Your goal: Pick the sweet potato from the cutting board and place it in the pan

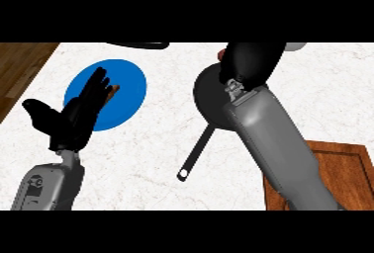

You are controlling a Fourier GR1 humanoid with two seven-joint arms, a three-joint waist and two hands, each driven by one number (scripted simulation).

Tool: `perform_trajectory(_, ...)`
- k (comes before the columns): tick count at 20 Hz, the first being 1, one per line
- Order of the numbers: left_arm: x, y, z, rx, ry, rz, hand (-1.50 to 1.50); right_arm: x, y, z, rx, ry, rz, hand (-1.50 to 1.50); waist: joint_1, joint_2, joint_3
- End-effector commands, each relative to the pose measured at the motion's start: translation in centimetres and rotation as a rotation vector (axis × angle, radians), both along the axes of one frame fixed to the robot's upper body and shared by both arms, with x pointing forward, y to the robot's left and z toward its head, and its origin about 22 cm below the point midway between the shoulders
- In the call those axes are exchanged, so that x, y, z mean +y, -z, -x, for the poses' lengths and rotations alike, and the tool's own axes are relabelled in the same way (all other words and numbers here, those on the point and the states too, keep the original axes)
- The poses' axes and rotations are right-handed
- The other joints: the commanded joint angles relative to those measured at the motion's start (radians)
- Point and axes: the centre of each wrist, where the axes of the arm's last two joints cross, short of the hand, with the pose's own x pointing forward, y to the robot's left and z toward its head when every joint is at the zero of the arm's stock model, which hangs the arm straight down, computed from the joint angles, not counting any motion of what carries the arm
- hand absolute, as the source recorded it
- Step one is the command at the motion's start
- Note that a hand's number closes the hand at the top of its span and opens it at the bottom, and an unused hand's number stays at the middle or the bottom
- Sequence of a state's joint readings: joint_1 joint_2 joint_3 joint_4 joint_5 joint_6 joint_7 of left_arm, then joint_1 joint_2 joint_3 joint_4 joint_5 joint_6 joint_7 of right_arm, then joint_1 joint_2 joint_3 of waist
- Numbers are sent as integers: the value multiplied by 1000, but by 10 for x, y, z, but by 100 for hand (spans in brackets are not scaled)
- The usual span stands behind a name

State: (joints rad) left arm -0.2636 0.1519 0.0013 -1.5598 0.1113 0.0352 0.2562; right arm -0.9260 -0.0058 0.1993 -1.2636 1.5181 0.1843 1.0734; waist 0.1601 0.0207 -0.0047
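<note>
While my right hand (248, 62) hovers over the pan (208, 94), handle pointing seven o'clock, a reddish sliver shows at its eleven o'clock; finger state unclear.

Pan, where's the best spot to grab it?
By its long thin handle, coming in from the lower left. It sticks out that way from the pan with nothing over it, while the right arm covers much of the round part.

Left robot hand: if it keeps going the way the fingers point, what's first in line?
The blue plate. The left robot hand already overlaps it with fingers aimed up-right; height above it is unclear.
</note>
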Motion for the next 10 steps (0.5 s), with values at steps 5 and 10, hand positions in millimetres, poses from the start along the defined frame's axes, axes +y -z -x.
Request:
perform_trajectory(5,9,4,4,14,-48,5,0,24,2,-22,-91,176,-122,150,-49,-2,3)
perform_trajectory(10,18,4,6,19,-88,1,0,23,28,-24,-80,163,-167,150,-87,-10,4)
